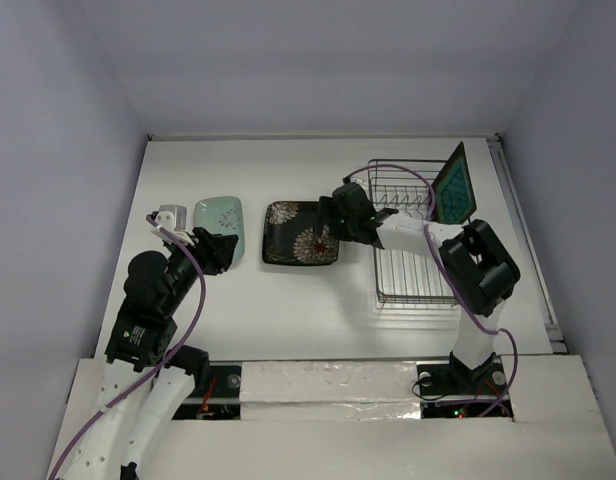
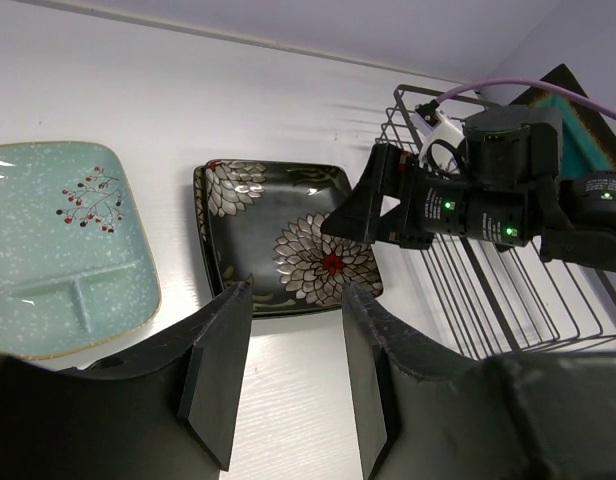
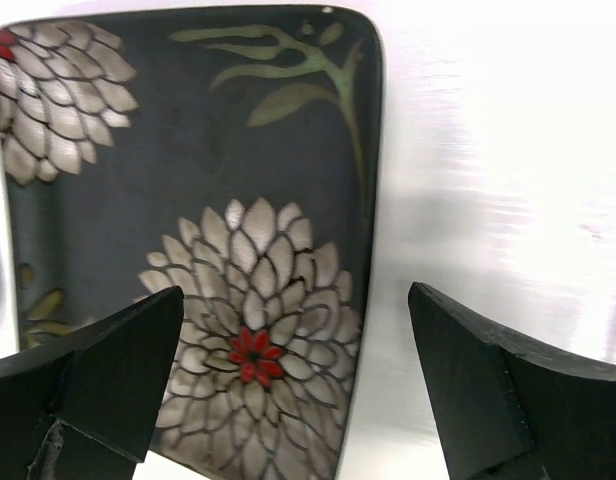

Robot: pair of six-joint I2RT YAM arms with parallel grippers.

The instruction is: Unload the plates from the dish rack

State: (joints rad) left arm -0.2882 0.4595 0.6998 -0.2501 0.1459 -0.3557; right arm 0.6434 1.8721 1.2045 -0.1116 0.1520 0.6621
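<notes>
A black flower-patterned plate (image 1: 301, 232) lies flat on the table left of the wire dish rack (image 1: 413, 250). A double rim at its left edge in the left wrist view (image 2: 288, 240) suggests a second plate beneath it. My right gripper (image 1: 335, 215) is open and empty just above this plate's right edge (image 3: 218, 200). The pale mint plate (image 1: 218, 222) lies flat further left. My left gripper (image 1: 226, 247) is open and empty just in front of it. The teal-centred, brown-rimmed plate (image 1: 454, 186) stands upright in the rack's far right corner.
The rack (image 2: 508, 300) holds only the teal plate. The right arm (image 1: 428, 238) reaches leftward across the rack's near half. White walls close the table at the back and both sides. A purple cable loops over the rack's far end.
</notes>
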